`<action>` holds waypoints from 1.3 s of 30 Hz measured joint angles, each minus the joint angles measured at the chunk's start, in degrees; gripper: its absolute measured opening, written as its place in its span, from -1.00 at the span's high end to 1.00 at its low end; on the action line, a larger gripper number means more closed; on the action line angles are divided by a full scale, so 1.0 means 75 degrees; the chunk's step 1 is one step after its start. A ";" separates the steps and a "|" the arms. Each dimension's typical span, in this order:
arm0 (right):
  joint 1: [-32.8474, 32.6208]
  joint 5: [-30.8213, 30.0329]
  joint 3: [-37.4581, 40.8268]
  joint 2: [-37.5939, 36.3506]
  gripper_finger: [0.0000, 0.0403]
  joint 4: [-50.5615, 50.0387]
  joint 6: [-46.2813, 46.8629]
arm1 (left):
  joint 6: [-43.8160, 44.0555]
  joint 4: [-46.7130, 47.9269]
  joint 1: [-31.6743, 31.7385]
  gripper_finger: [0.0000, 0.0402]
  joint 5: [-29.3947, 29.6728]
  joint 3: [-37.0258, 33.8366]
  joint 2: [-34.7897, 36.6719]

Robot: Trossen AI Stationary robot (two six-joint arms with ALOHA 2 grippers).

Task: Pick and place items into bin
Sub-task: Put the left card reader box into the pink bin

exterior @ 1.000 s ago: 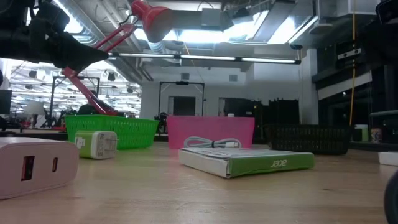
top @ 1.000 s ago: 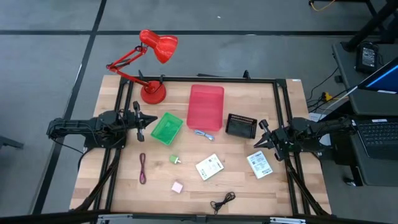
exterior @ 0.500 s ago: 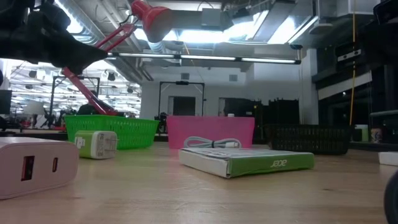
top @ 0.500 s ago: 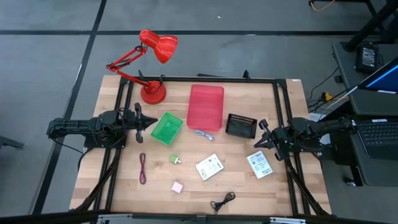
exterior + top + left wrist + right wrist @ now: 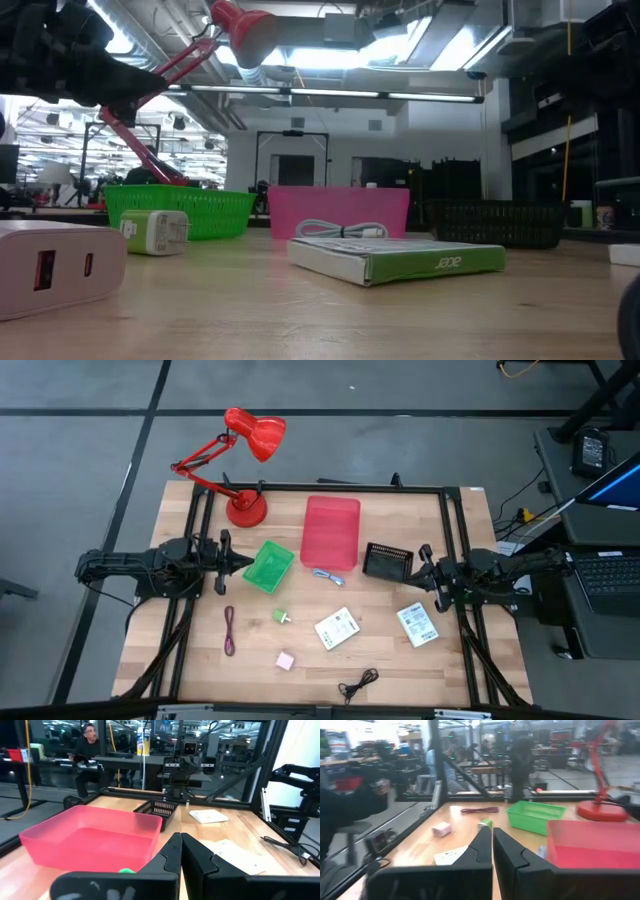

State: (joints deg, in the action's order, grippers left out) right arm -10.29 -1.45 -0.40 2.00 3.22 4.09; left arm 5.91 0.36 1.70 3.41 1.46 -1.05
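In the high view, two white printed packets (image 5: pixel 337 628) (image 5: pixel 417 624), a pink cube (image 5: pixel 285 659), a green-white piece (image 5: pixel 282 617), a purple cord (image 5: pixel 229 630) and a black cord (image 5: pixel 358 684) lie flat on the wooden table. A bluish strip (image 5: pixel 327 576) lies below the pink bin (image 5: pixel 331 532). My left gripper (image 5: pixel 248 563) hovers shut at the left side of the green bin (image 5: pixel 268 567); its fingers meet in the left wrist view (image 5: pixel 180 845). My right gripper (image 5: pixel 413 571) hovers shut beside the black bin (image 5: pixel 387 562), fingers together (image 5: pixel 492 837). Neither touches anything.
A red desk lamp (image 5: pixel 247 508) stands at the table's far left. A black frame (image 5: pixel 448 540) runs along the table's edges. The three bins sit in a row across the middle. Bare wood lies between the loose items near the front edge. A person (image 5: pixel 89 742) shows beyond the table.
My left gripper has swung a little toward the table's front edge, closer to the green bin. My right gripper has shifted toward the far edge and slightly left, closer to the black bin. No item has moved.
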 joint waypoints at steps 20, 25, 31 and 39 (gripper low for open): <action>0.0001 -0.0542 -0.2629 0.3616 1.00 -0.0760 0.0084 | -0.0131 -0.0023 -0.0020 0.99 0.0054 0.2681 -0.4543; -0.0003 -0.0540 -0.3105 0.4472 1.00 -0.1027 0.0277 | -0.0500 0.0117 -0.0353 0.99 -0.0424 0.3606 -0.5886; -0.0015 -0.0536 -0.3144 0.5173 1.00 -0.0990 0.0971 | -0.0291 0.0390 -0.1169 0.99 -0.0196 0.4331 -0.7281; -0.0406 -0.0534 -0.3144 0.5966 1.00 -0.0610 0.1050 | -0.0009 0.0426 -0.2125 0.99 0.0415 0.5178 -0.8666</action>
State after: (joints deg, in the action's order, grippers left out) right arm -13.33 -5.46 -23.99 46.74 -1.35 11.97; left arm 5.85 3.55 -14.24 6.53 40.30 -66.05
